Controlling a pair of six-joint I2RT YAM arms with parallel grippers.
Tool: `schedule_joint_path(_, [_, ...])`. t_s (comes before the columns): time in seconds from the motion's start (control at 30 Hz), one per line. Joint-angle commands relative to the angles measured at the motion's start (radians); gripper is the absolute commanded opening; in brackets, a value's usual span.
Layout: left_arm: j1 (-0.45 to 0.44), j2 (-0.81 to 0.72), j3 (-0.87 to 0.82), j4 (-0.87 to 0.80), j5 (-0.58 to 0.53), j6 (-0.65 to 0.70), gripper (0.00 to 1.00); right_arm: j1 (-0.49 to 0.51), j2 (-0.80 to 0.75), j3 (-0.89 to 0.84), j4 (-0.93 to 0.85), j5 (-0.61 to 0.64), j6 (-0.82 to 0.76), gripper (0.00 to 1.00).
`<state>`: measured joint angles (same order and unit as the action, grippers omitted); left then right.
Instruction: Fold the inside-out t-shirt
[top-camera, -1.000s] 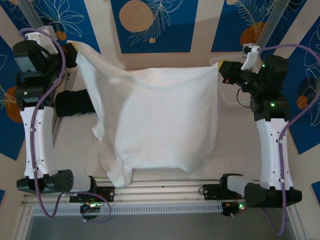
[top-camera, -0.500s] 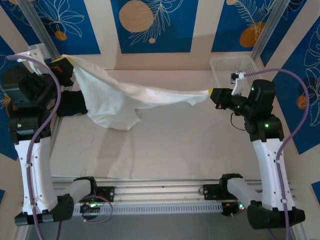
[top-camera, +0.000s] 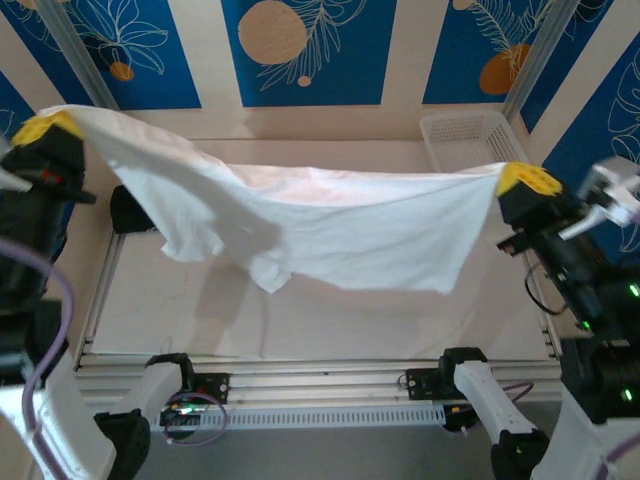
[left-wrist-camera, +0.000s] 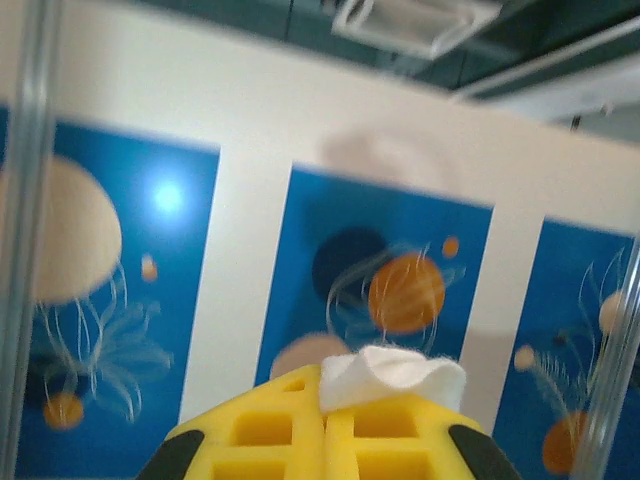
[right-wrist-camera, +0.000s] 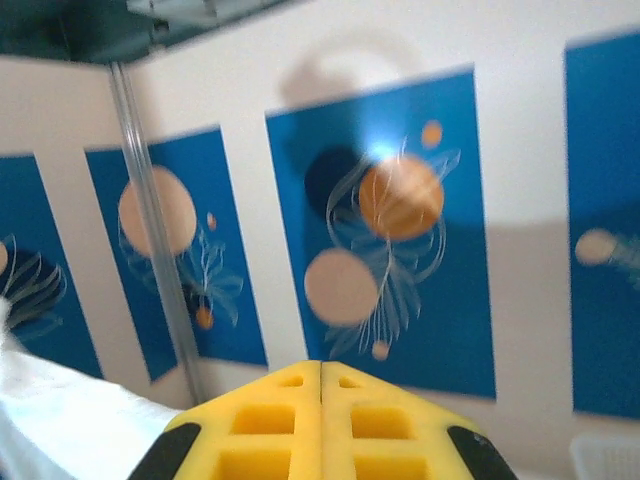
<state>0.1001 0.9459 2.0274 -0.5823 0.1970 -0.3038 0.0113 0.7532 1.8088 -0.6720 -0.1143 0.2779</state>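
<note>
The inside-out t-shirt (top-camera: 330, 225), white and thin, hangs spread in the air between my two grippers, its lower edge sagging toward the table. My left gripper (top-camera: 42, 130) is raised at the far left and shut on one top corner. In the left wrist view a tuft of the t-shirt (left-wrist-camera: 395, 378) pokes out between the closed yellow fingers (left-wrist-camera: 270, 430). My right gripper (top-camera: 528, 182) is raised at the right, shut on the other corner. In the right wrist view its yellow fingers (right-wrist-camera: 380, 430) are pressed together, and the t-shirt (right-wrist-camera: 60, 430) shows at the lower left.
A black folded garment (top-camera: 130, 210) lies at the table's left edge, partly behind the hanging cloth. A white basket (top-camera: 470, 140) stands at the back right corner. Blue patterned panels line the back wall. The aluminium rail (top-camera: 320, 375) runs along the near edge.
Both grippers rose and moved apart, pulling the shirt from a bunched strand into a wide sheet hung between them. Their hold on the corners did not change.
</note>
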Motion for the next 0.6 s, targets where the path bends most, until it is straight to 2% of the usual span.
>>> schedule_joint_path(0.0, [0.009,0.042,0.095,0.036,-0.041,0.043,0.00,0.010,0.015,0.052,-0.025,0.138,-0.079,0.00])
schedule_joint_path(0.13, [0.008,0.173,0.181,0.061,0.013,0.025,0.00,0.031,0.052,0.072,0.015,0.199,-0.139,0.00])
schedule_joint_path(0.3, [0.008,0.360,0.189,0.097,0.029,0.039,0.00,0.032,0.158,0.032,0.091,0.204,-0.183,0.00])
schedule_joint_path(0.57, [-0.029,0.650,-0.072,0.404,0.031,0.041,0.00,0.036,0.449,-0.208,0.409,0.152,-0.177,0.00])
